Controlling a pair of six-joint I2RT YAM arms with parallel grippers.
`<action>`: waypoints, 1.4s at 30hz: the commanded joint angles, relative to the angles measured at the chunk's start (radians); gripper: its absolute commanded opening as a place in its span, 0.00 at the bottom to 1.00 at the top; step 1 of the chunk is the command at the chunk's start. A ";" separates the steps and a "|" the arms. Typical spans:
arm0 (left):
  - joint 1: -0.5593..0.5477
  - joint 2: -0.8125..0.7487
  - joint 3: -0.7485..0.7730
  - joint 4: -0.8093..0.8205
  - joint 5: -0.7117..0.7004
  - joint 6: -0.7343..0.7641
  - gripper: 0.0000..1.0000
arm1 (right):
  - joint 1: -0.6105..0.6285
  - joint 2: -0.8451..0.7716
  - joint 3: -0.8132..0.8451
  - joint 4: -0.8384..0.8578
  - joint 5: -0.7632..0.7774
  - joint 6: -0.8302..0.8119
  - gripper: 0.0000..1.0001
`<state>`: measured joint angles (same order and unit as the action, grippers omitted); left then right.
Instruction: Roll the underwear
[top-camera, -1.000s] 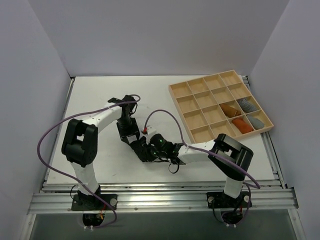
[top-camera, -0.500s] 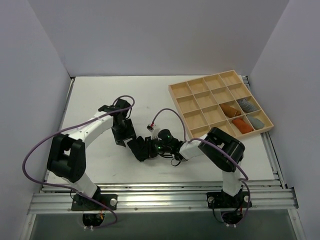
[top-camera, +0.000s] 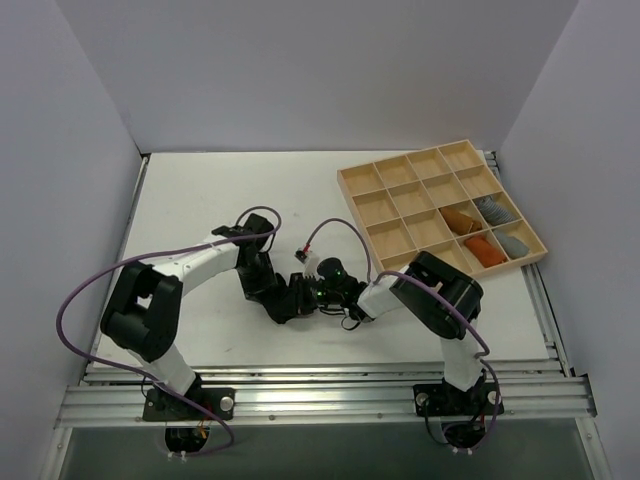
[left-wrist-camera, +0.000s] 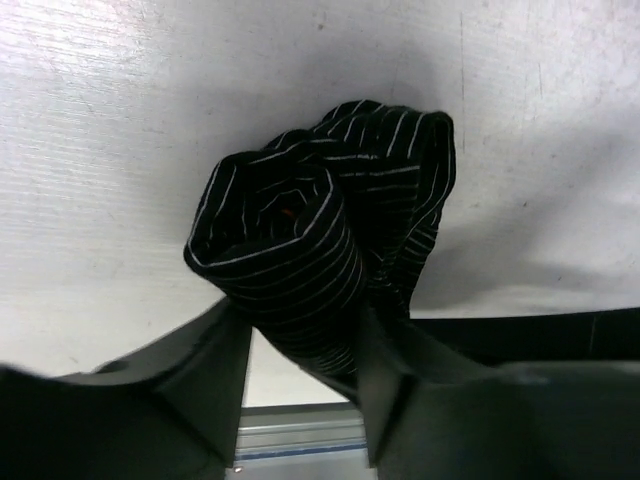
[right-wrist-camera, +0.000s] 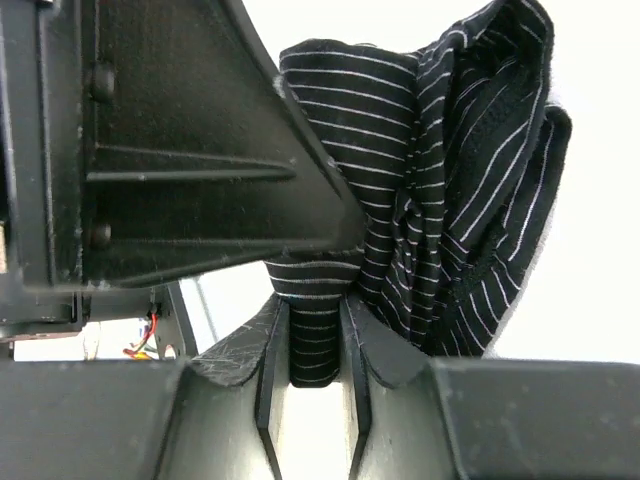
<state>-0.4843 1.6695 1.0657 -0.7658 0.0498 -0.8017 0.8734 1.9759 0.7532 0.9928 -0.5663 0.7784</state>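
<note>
— What's different on the worktop (top-camera: 200, 190) just now?

— Nothing on the surface itself, and the wooden tray (top-camera: 383, 207) off to the right sits where it did. It's the arms. The left arm (top-camera: 195, 262) has swung its elbow round and brought its wrist in low towards the middle. The right arm (top-camera: 435, 290) has folded its elbow in closer too.

— And the end effectors?

— The left end effector (left-wrist-camera: 300, 340) has come right up to the bundle. Its two fingers straddle the roll and touch it on both sides, so I'd call that a wide grasp on the underwear (left-wrist-camera: 290, 250). The right end effector (right-wrist-camera: 312, 330) is clenched narrow on a fold of the same fabric, from the opposite side.

— Where is the garment, then?

— Near the front middle of the worktop, between the two end effectors and well apart from the tray. It's a tight pinstriped spiral at one end, with a looser flap bunched beside it.

— So what does that mean?

— I'd guess the rolling is mostly done, and both sides now have hold of it. The loose flap looks untucked, so the roll may spring open once it's let go.
</note>
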 joint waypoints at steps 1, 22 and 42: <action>-0.005 0.016 -0.010 0.051 -0.065 -0.011 0.42 | 0.013 0.067 -0.051 -0.282 -0.003 0.005 0.00; -0.037 0.251 0.215 -0.228 -0.018 0.084 0.02 | 0.295 -0.267 0.317 -0.907 0.752 -0.343 0.51; -0.045 0.254 0.263 -0.280 0.010 0.075 0.19 | 0.273 -0.080 0.300 -0.852 0.778 -0.289 0.01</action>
<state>-0.5144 1.9038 1.3434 -1.0355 0.0525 -0.7204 1.1870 1.9011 1.1561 0.1501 0.2535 0.4088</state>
